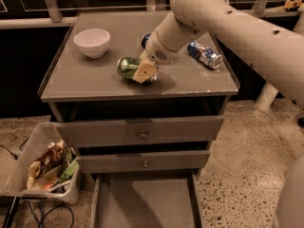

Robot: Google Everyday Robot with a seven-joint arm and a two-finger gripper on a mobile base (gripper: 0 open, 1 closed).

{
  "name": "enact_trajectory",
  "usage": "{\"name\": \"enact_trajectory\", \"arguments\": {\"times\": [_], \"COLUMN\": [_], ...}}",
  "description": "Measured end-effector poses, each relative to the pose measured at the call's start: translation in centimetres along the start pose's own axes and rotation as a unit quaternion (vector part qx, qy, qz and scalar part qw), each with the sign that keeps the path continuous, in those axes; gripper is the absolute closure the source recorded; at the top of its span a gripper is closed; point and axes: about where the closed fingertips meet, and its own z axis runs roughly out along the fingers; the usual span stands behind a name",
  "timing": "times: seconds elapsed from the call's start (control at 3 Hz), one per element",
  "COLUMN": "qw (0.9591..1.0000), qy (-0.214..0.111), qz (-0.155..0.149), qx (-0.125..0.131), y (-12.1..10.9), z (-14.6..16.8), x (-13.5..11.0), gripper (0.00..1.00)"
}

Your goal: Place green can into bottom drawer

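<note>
The green can (128, 66) lies on its side on the grey cabinet top (76, 80), near the middle. My gripper (145, 71) is down over the can's right end, its tan fingers (144, 72) against the can. The arm reaches in from the upper right. The bottom drawer (145, 203) is pulled open below, a wide grey tray with a bare floor. The can's right end is hidden behind the gripper.
A white bowl (92, 42) stands at the back left of the top. A blue can (204, 54) lies at the right; another blue can (145, 40) shows behind the arm. Two upper drawers (141, 133) with knobs are slightly open. A bin of trash (47, 167) sits on the floor, left.
</note>
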Motion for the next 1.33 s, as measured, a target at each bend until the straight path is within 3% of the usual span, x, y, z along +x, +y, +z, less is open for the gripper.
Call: {"name": "enact_trajectory", "arguments": {"times": [0.67,1.0,1.33], "qw": [0.9990,0.9973,0.9965], "qy": [-0.030,-0.035,-0.037], "qz": [0.000,-0.001,0.012], "qx": [0.032,0.064,0.074], "y": [3.4,7.4,11.8], "z": [-7.9,-12.1,-12.5], "x": [2.1,4.0,5.8], "gripper": [1.00,1.00,1.00]}}
